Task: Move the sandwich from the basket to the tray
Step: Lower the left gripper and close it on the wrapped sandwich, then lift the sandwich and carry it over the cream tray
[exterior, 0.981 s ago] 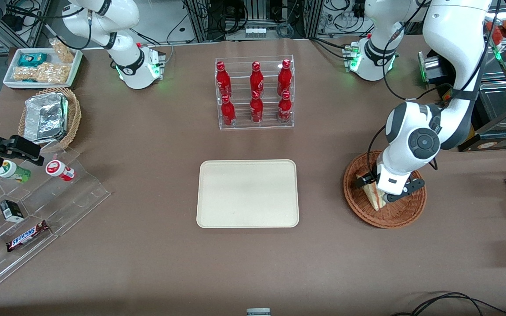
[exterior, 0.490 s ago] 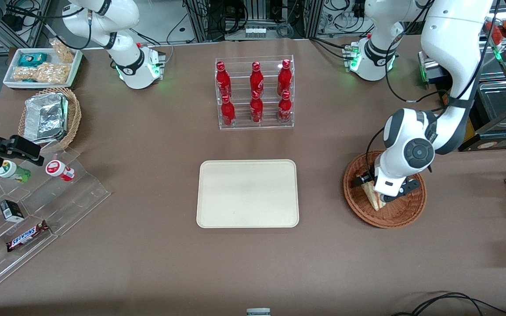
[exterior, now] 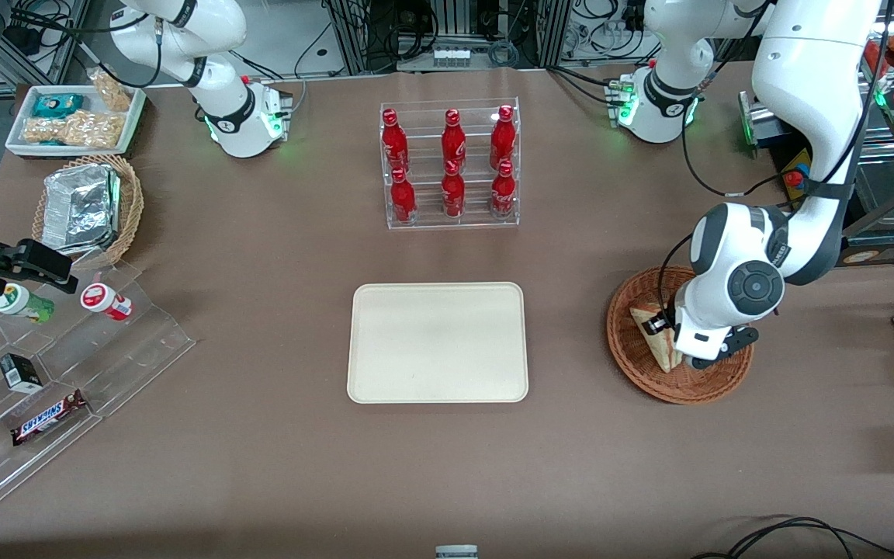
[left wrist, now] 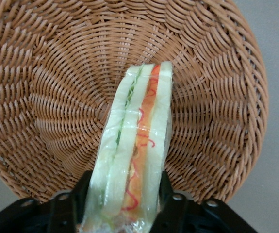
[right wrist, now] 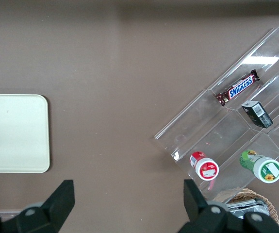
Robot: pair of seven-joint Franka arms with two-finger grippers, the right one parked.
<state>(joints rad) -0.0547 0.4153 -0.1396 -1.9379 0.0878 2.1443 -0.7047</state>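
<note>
Front view: you've got the tray [exterior: 438,342] mid-table, big flat cream plastic rectangle w/ rounded corners and a low rim, nothing on it yet, so the placing part of the job is all still to do. Toward the working arm's end sits the basket [exterior: 641,369], round, shallow, reddish-brown wicker, tight coils; it's well apart from the tray w/ bare brown table between. The gripper [exterior: 668,339] is down over the basket, and the wrist view shows its jaws closing on the sandwich [left wrist: 134,155] from both sides at the wide end. The sandwich is still resting on the weave; its tip points over the basket floor. So, my read: grasp is under way; lift, carry across and set-down remain. Sandwich is a small wedge, soft white bread w/ green and orange-red layers, wrapped in shiny clear film, so expect it to squash or slip if squeezed wrong. Gripper fingers [left wrist: 164,187] are black, hard, narrow vs. the bread.
</note>
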